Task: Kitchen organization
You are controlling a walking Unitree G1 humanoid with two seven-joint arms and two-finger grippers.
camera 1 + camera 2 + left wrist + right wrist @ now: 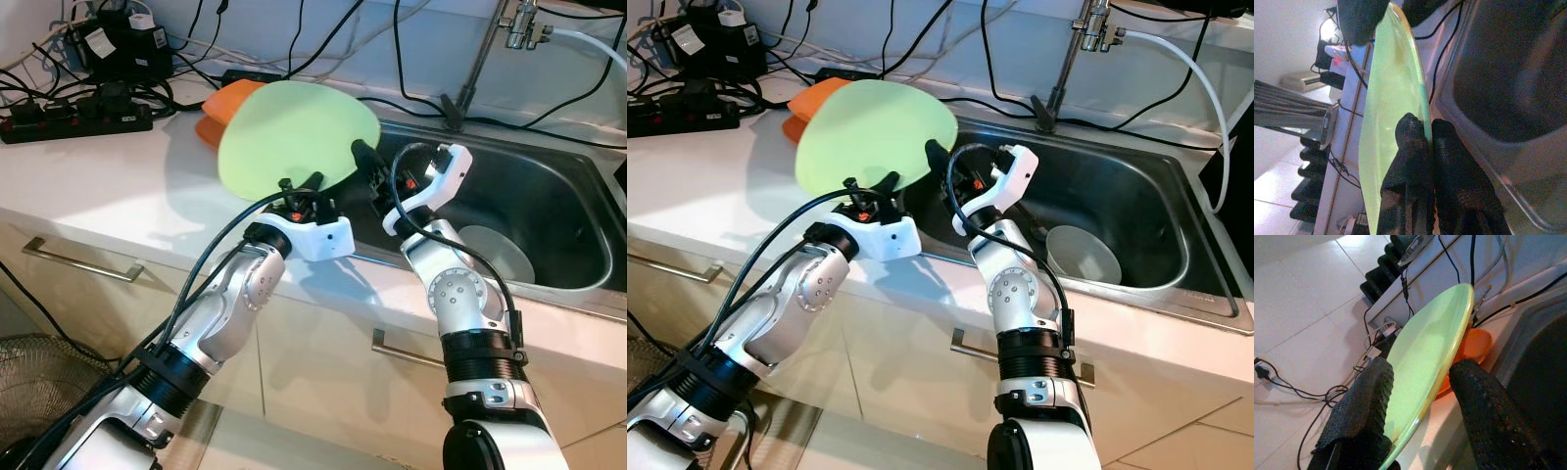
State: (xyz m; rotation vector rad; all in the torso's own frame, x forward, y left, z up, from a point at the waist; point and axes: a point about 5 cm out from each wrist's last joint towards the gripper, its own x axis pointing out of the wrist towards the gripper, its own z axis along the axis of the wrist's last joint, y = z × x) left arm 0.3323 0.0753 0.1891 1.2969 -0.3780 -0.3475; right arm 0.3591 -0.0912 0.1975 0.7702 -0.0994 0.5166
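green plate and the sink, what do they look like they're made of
Green plate: probably plastic or melamine, going by its thin rim, even pale colour and soft sheen; glazed ceramic is possible. Sink: stainless steel, brushed grey metal with dull reflections.

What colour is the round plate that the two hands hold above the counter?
The round plate is light green, plain with no pattern; the left eye view shows it best.

Left hand [300,186] pinched closed — right hand [366,162] fingers spread, both arms raised.
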